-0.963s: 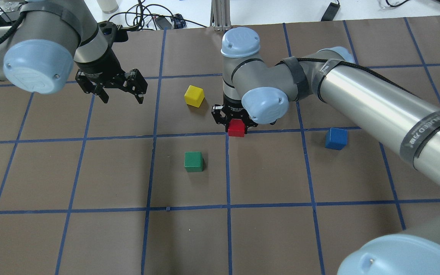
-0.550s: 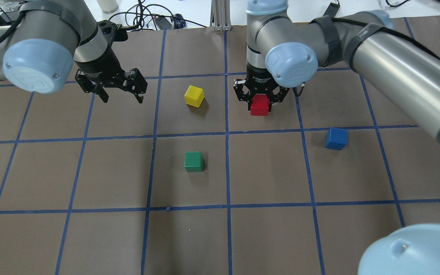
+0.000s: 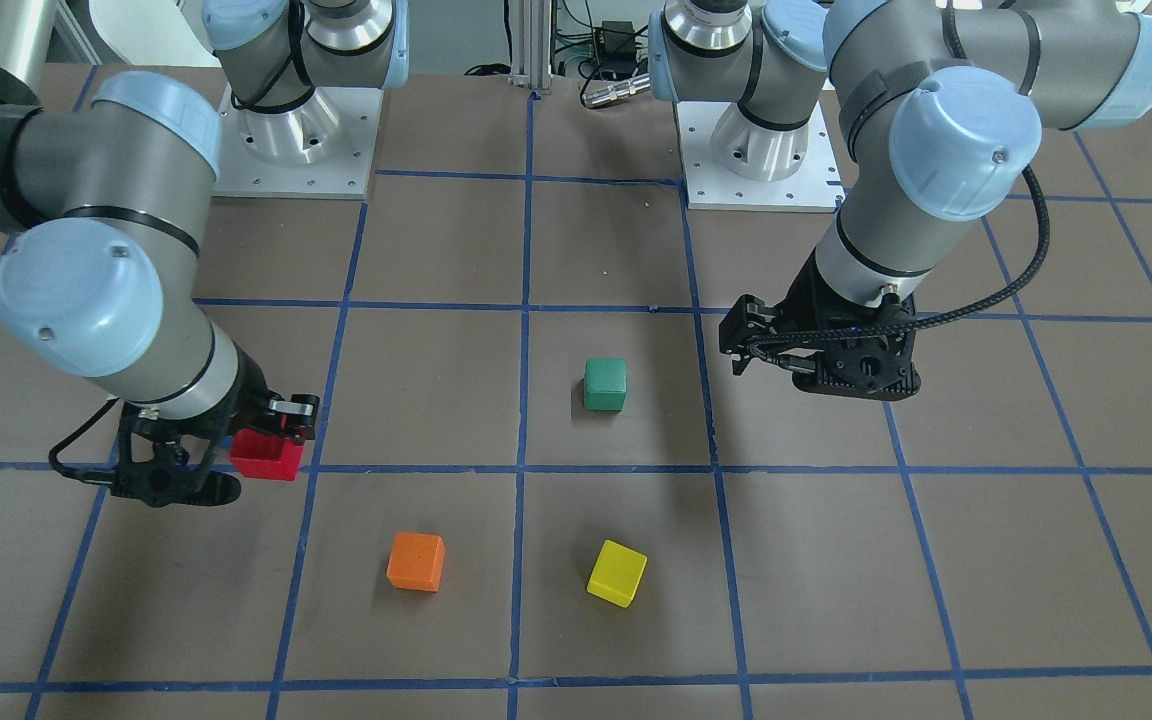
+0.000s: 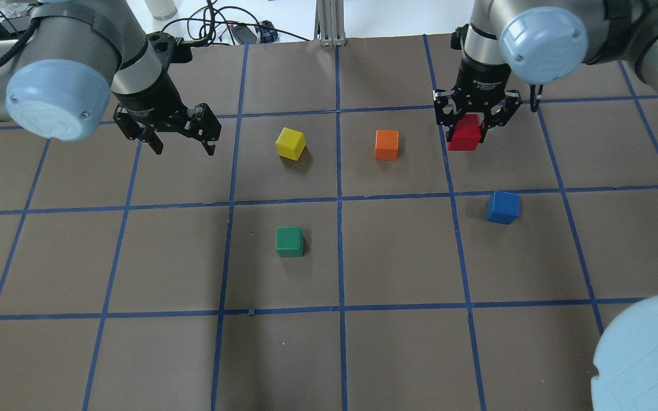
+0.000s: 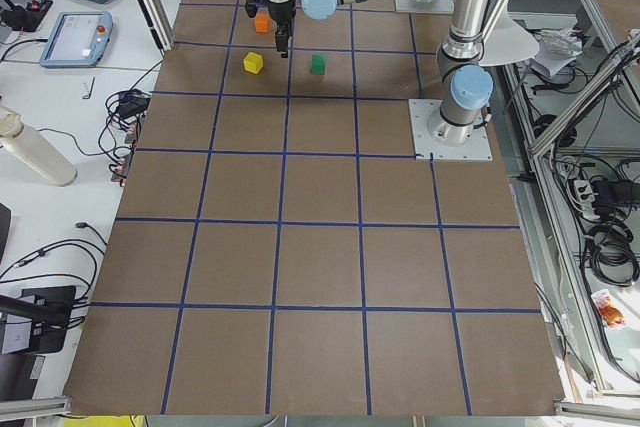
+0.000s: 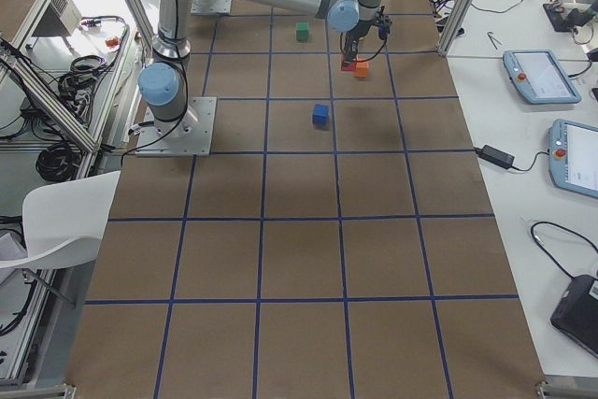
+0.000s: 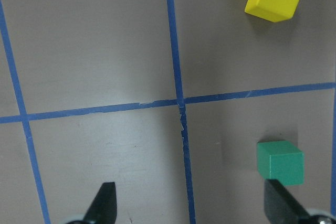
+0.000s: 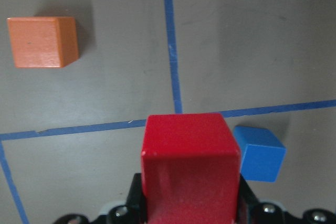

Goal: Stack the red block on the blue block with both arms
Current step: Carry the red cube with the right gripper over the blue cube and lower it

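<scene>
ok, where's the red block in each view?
Front-facing: red block lower left, in right gripper.
Overhead: red block upper right.
Exterior left: too small to tell.
Exterior right: red block top centre, beside orange block.
Left wrist: not in it.
Right wrist: red block bottom centre.
Landmark: orange block.

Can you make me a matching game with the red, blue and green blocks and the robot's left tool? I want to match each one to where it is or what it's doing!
Column one:
1. red block
2. blue block
3. left tool
4. green block

Column two:
A. open, holding nothing
B. gripped by the right tool
C. lying on the table, on the robot's left half
D. lying on the table, on the robot's right half

Pairs: 1-B, 2-D, 3-A, 4-C
</scene>
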